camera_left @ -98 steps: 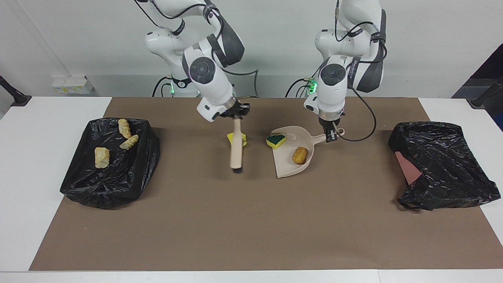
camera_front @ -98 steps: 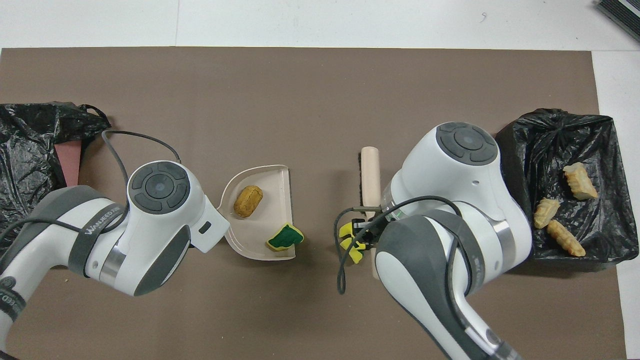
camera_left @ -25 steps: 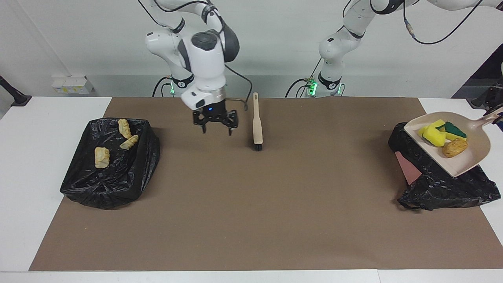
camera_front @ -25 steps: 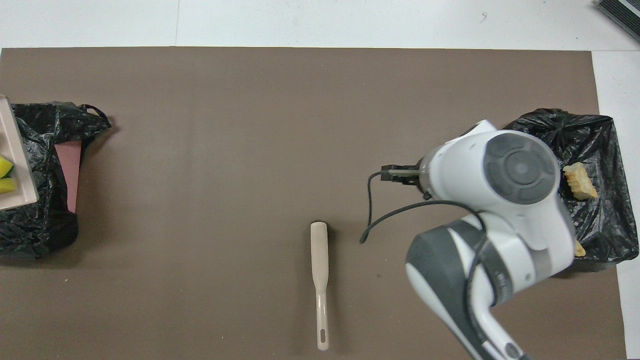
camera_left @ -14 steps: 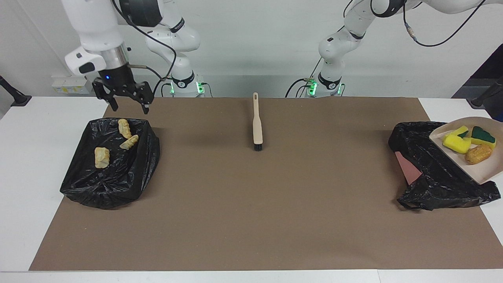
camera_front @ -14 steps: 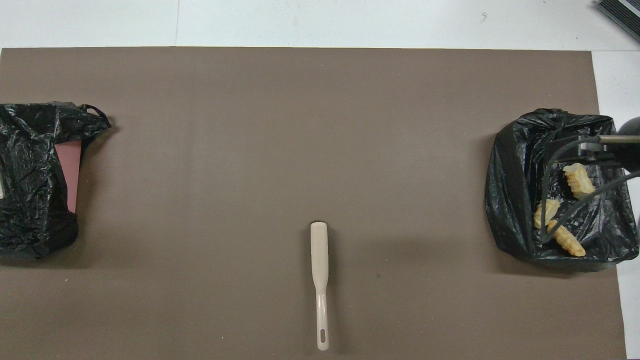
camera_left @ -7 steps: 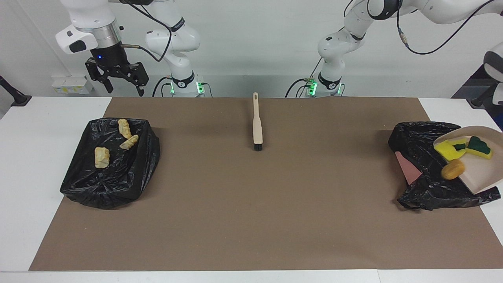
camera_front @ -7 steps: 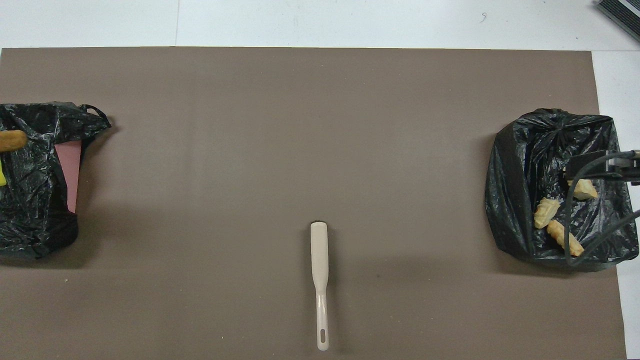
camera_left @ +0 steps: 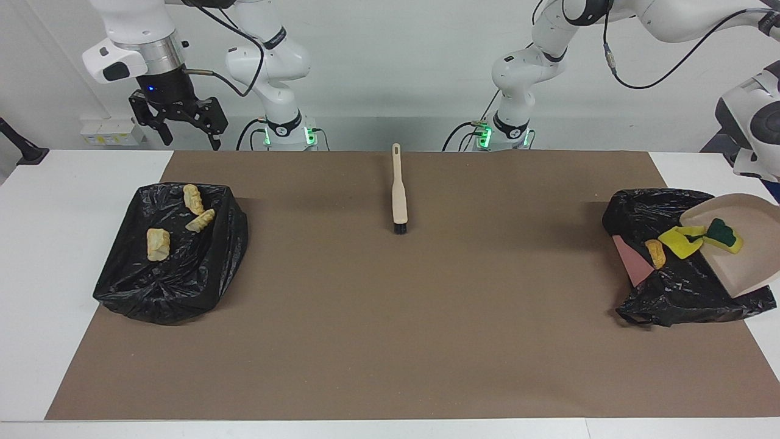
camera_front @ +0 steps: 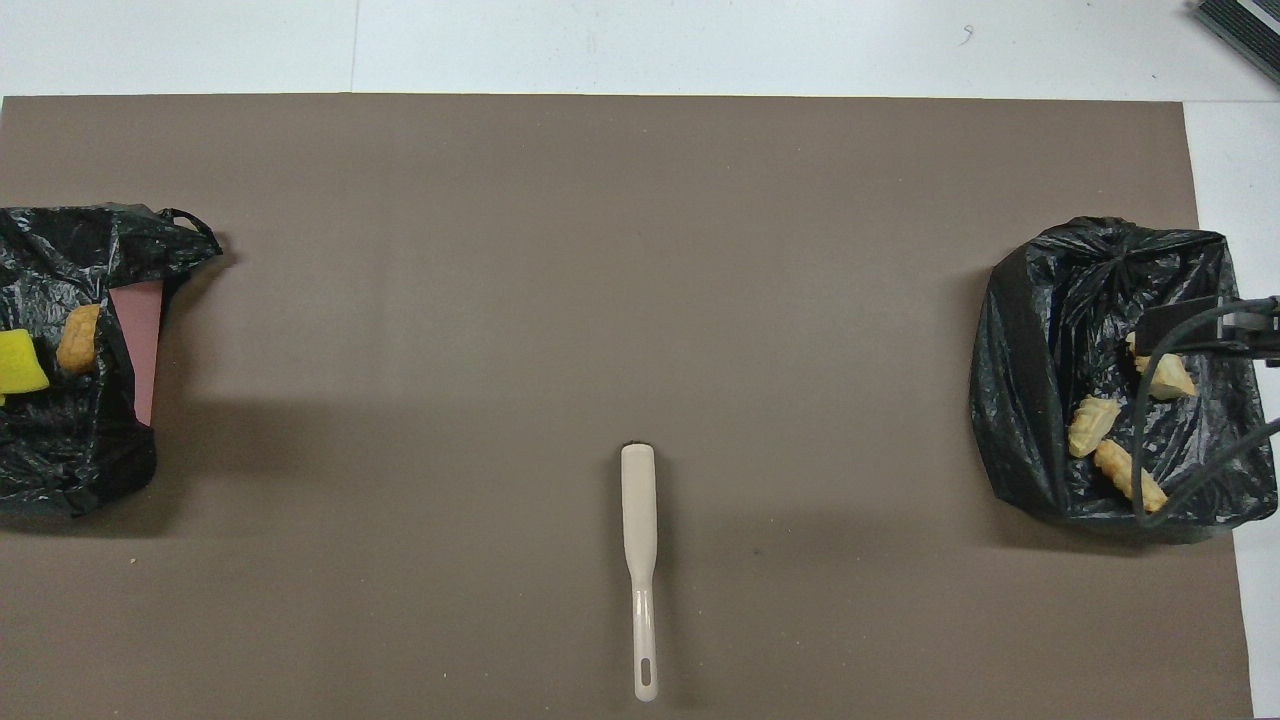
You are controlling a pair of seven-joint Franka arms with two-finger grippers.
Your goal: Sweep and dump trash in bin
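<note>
Over bin [camera_left: 634,210]: yel. & tan trash [camera_left: 681,239].

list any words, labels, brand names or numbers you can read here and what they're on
None can be read in either view.
The brush, the dustpan and the two black bin bags carry no print that shows.
The white box at the wall may bear markings, but they are too small to read.
The arms show no legible lettering; only green lights glow at their bases.
</note>
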